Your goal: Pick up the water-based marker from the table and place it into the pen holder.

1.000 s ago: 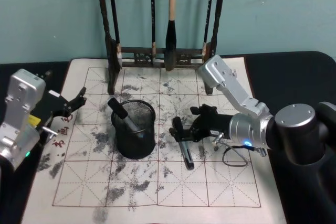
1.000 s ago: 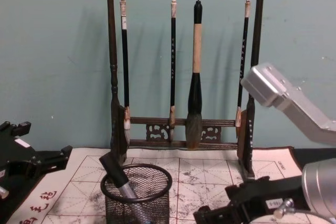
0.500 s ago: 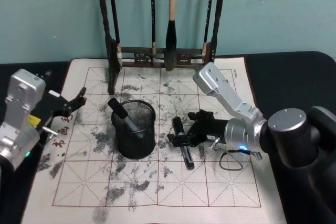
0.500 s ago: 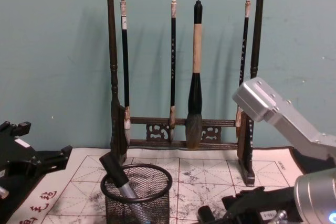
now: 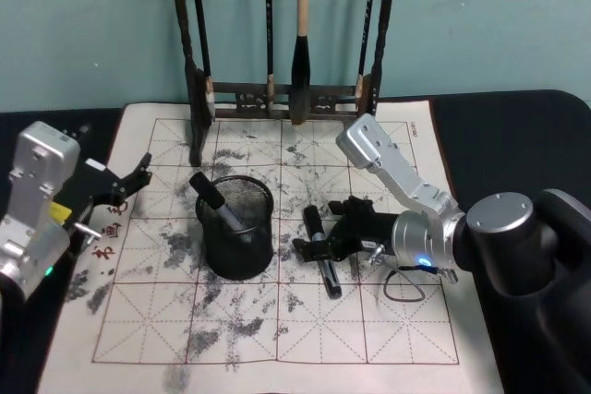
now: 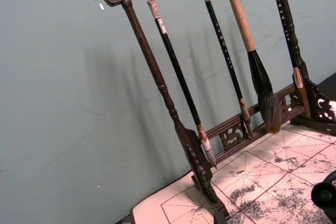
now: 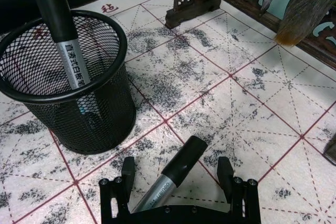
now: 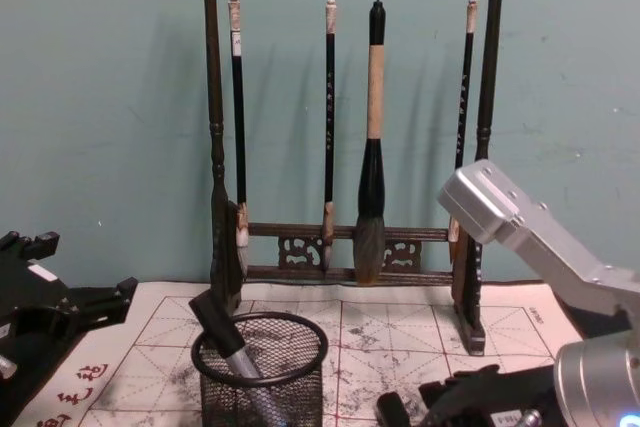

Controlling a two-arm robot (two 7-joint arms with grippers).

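1. R gripper (image 5: 314,244) sits low over the ink-stained grid mat (image 5: 305,339), just right of the pen holder (image 5: 235,228). Its jaws are spread wide and grip nothing.
2. The water-based marker (image 5: 330,279) lies flat on the mat betw. the R gripper's two fingers (image 7: 127,170). R wrist view shows a gap on each side, so neither one touches it. Its black cap end points away from the robot, twd the brush rack (image 8: 340,257).
3. Pen holder stands upright on the mat, near the marker but apart from it. A second marker (image 7: 63,35) leans inside, w/ its black cap sticking up above the rim.
4. Brush rack stands at the mat's far edge, behind the holder, w/ four brushes hanging from it.
5. L gripper (image 5: 125,186) is parked at the mat's left edge, apart from the holder. Open or closed: can't tell.
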